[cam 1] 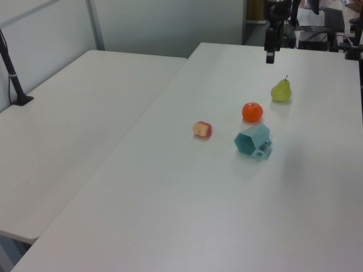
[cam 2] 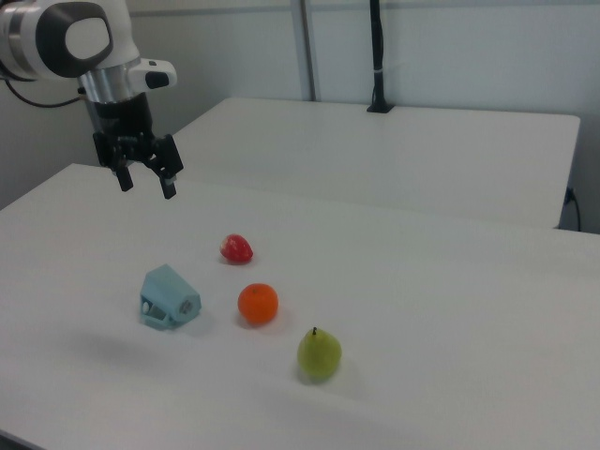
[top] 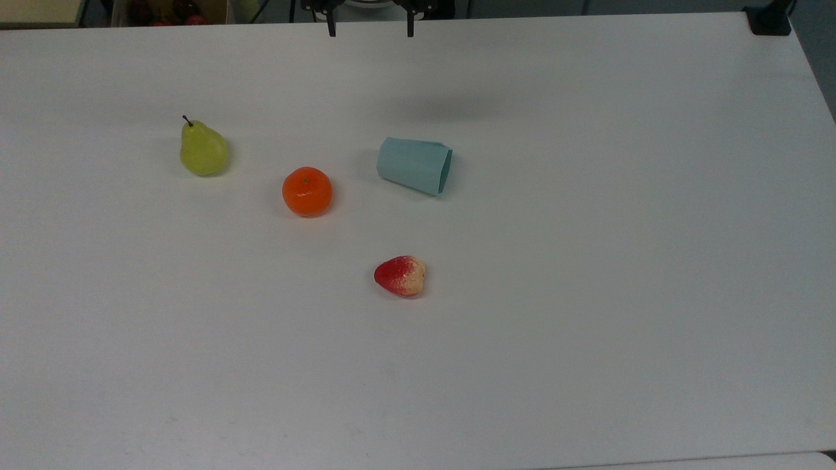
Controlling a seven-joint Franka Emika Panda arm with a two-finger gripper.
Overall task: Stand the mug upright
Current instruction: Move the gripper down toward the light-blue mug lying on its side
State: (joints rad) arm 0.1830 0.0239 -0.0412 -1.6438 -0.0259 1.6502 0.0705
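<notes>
Going left to right across the top view, the white desk (top: pixel 588 294) carries a pear (top: pixel 204 150), then an orange (top: pixel 307 191), then a strawberry (top: pixel 400 276) nearer the camera, and the mug (top: pixel 414 166) just to the right of the orange.

The mug lies on its side, narrow base toward the top view's left, open mouth toward the top view's right. In the left view the mug (cam 1: pixel 253 140) shows its darker teal inside and a small handle-like piece resting against the desk.

The gripper (cam 2: pixel 145 175) hangs in the air well apart from the mug, beyond the far edge of the desk in the top view, fingers spread apart and holding nothing.

The mug looks light, stiff and smooth (probably plastic), so it may slide or roll if nudged. A likely hold is across the rim at the open mouth, one finger inside and one outside, or across two opposite flat facets, then tipping it onto its base.
</notes>
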